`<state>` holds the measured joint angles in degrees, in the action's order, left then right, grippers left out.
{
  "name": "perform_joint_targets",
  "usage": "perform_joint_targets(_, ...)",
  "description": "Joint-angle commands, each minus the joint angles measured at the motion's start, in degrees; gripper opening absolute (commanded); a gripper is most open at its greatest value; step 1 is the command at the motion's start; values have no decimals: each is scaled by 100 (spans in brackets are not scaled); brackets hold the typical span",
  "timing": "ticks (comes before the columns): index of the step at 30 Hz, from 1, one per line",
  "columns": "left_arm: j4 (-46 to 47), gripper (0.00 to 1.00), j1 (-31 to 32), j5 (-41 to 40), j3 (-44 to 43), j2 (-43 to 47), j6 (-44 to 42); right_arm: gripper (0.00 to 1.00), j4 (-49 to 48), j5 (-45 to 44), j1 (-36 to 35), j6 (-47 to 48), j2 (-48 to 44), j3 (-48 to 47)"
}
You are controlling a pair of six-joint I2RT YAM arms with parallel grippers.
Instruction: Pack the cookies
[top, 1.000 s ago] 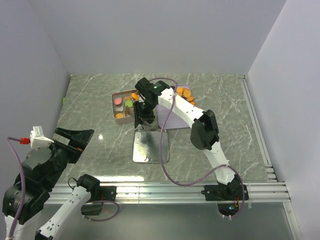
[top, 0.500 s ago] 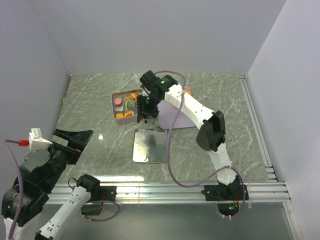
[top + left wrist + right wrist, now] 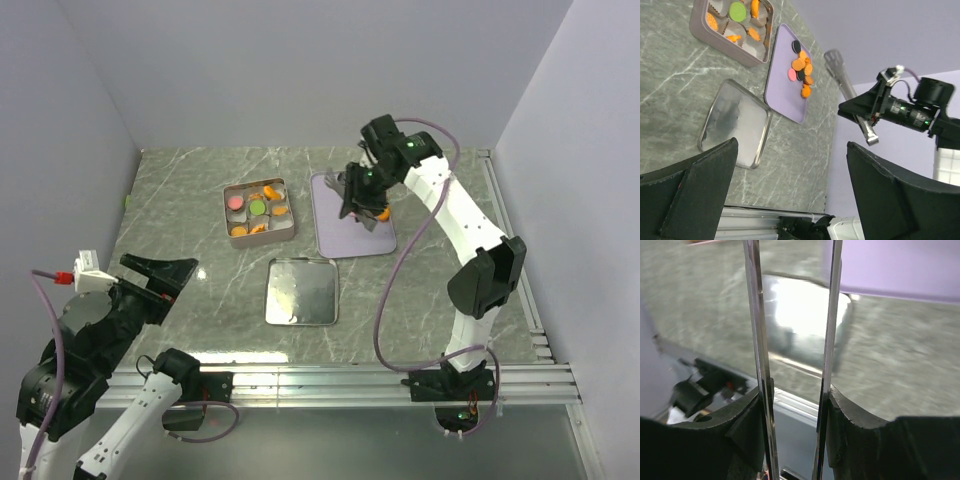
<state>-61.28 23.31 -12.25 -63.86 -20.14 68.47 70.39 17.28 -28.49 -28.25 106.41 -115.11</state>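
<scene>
Cookies point(image 3: 801, 70): one loose pile sits on the tray point(image 3: 335, 228), toward its far right part. They are mostly orange, with one pink and a few black. More cookies are in the tin point(image 3: 231, 216), in its paper-cup compartments: one pink, one green, the rest orange. Some of the orange ones stand tilted on edge.

Tin is open, left of the tray and close to it, not touching. Lid point(image 3: 302, 292) lies shiny side up on the bench point(image 3: 180, 200), nearer the arms than tin and tray and apart from the tin, with one corner against the tray.

Right hand point(image 3: 794, 396): clamped on the tongs point(image 3: 850, 92). Wrist view shows the two metal tong arms running up between the fingers point(image 3: 742, 412), one against each finger, with a gap between the arms. Tong tips are out of frame there. That view is blurred, with the lid and a strip of tray visible past the arms.

In the top view, right hand and tongs are over the right part of the tray, above the cookie pile. In the left wrist view the tongs are raised clear of the bench, tilted, with the broad end toward the far wall. Cannot tell whether the tips carry a cookie.

Left hand point(image 3: 790, 195): jaws wide apart, nothing between them. It sits at the near left of the bench, well away from tin, tray and lid, facing them.
</scene>
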Motion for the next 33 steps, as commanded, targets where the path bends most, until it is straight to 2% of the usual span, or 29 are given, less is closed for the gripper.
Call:
perform_joint_targets(1, 388, 96, -11, 197, 119, -122, 35, 49, 123, -434, 352, 363, -252, 567)
perform_joint_targets(6, 529, 96, -11, 249, 286, -122, 44, 49, 89, -542, 494, 513, -244, 1147)
perform_joint_targets(12, 827, 96, -19, 320, 462, -201, 26, 50, -8, -593, 494, 478, 99, 1281)
perform_joint_targets(33, 898, 99, -11, -155, 383, -394, -308, 50, 484, -946, 441, 645, 1777, -116)
